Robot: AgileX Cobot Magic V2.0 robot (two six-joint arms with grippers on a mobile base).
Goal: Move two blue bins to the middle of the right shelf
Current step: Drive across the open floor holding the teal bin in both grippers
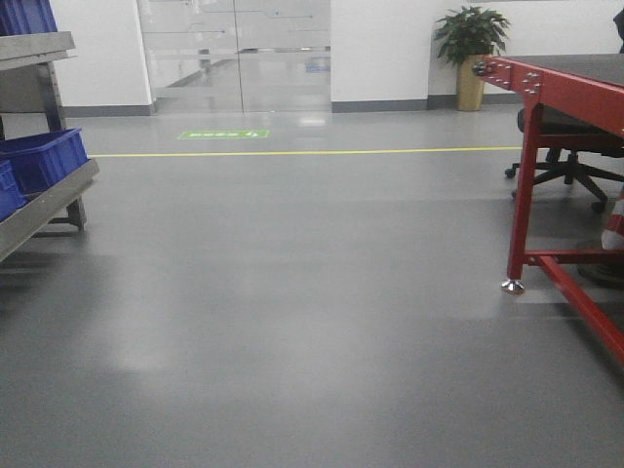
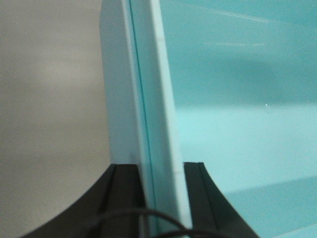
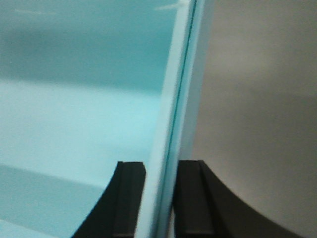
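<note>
Both wrist views are filled by a pale light-blue bin. My left gripper (image 2: 159, 167) is shut on its upright left side wall (image 2: 148, 99), one black finger (image 2: 124, 188) outside and one inside. On the opposite wall (image 3: 173, 114) my right gripper (image 3: 159, 164) is shut the same way. A thin dark line splits each clamped wall into two layers, as with two blue bins nested together. The bin's smooth inside (image 2: 237, 129) holds nothing. Neither the bins nor the arms show in the front view. The right shelf middle is out of view.
Grey floor stretches ahead with a yellow line (image 1: 292, 153) across it. At the left stands a steel rack (image 1: 49, 200) holding royal-blue bins (image 1: 44, 156). A red-framed table (image 1: 561, 83) and an office chair (image 1: 570, 146) stand at the right, a potted plant (image 1: 471, 44) behind.
</note>
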